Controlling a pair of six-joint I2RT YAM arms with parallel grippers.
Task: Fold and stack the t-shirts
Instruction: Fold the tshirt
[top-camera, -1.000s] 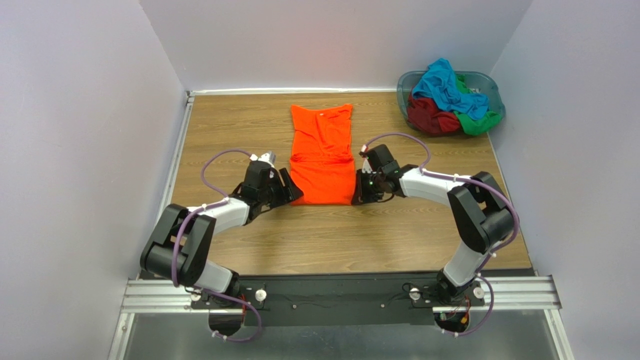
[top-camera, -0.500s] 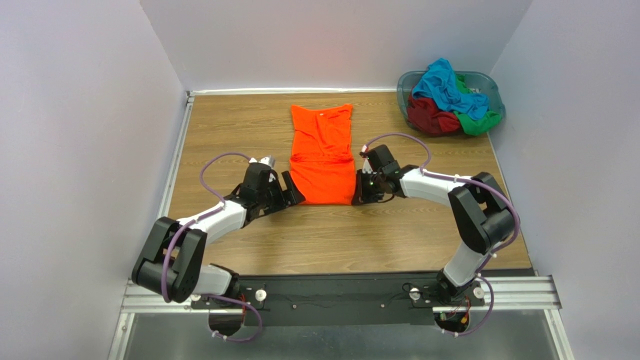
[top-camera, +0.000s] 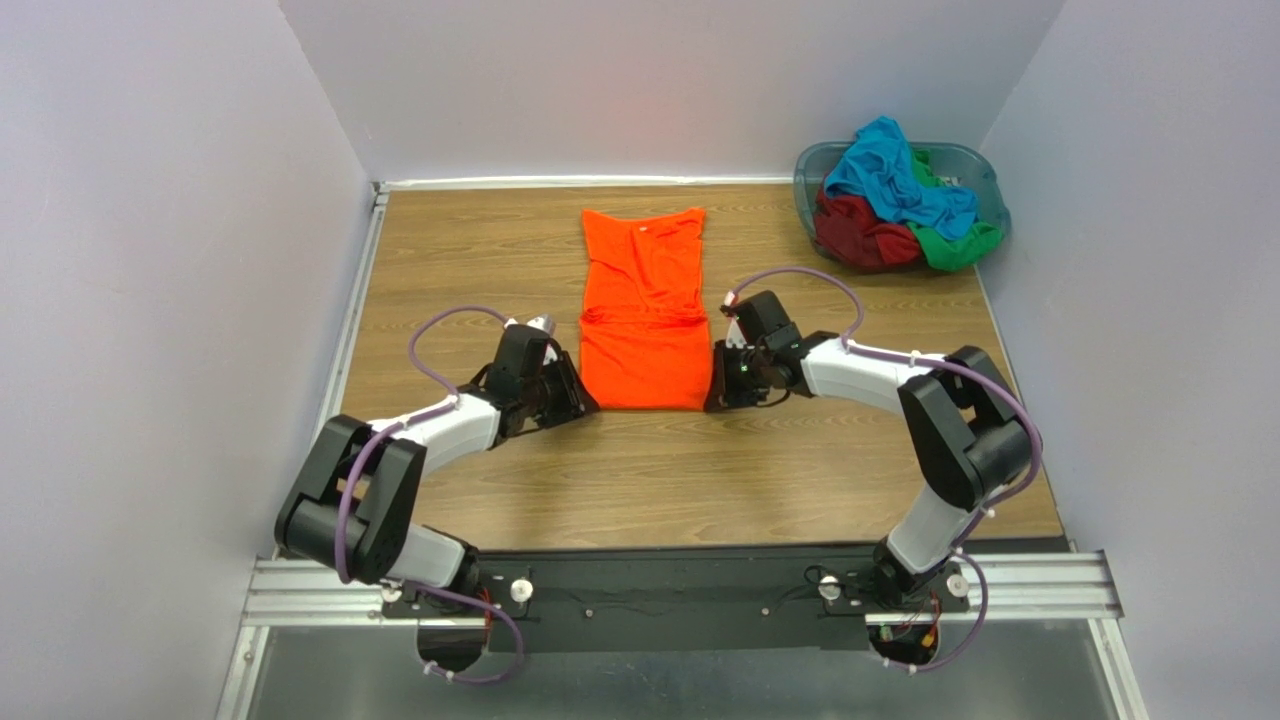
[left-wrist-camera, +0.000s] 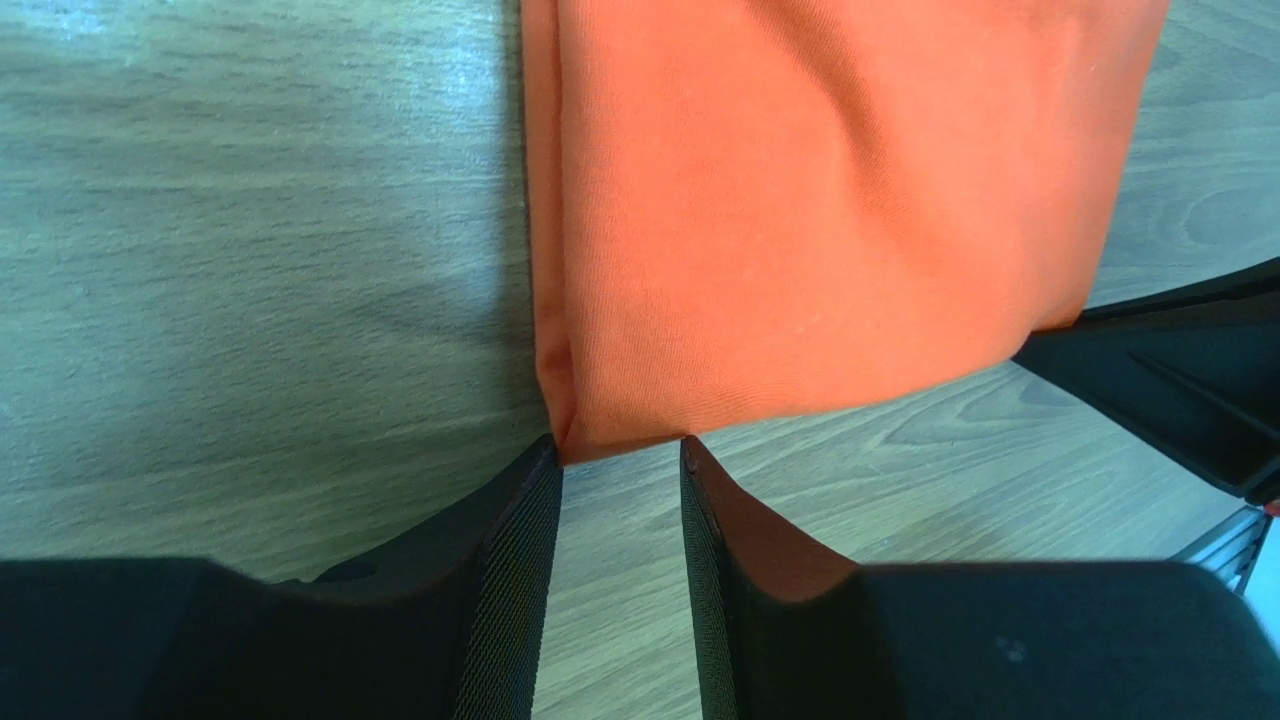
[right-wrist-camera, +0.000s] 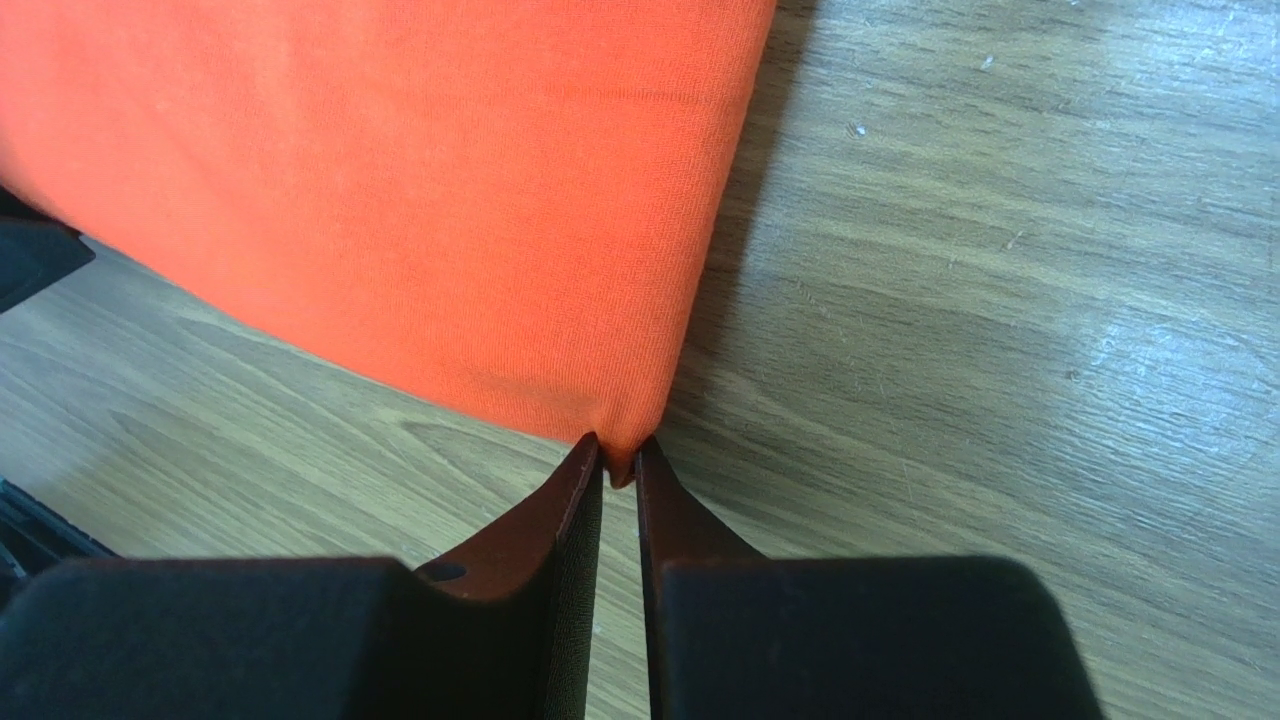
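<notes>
Top external view: the orange t-shirt (top-camera: 646, 308) lies flat in the middle of the table (top-camera: 451, 255), collar toward the far edge. It looks already narrowed into a long strip, sleeves tucked in. Both arms meet its near hem, the left arm (top-camera: 451, 428) at the near left corner of the cloth, the right arm (top-camera: 872, 375) at the near right corner. In the table's far right corner the basket (top-camera: 980, 168) holds the turquoise t-shirt (top-camera: 887, 165), the dark red t-shirt (top-camera: 854, 233) and the green t-shirt (top-camera: 956, 243), all crumpled.

Left wrist view: the left jaws stand apart, the orange t-shirt's (left-wrist-camera: 827, 195) corner just at their mouth, not clamped.

Right wrist view: the right jaws are clenched on the very tip of the orange t-shirt's (right-wrist-camera: 406, 195) other near corner.

By my judgement the first shirt is partly folded. The crosswise fold remains, and three shirts are untouched.
</notes>
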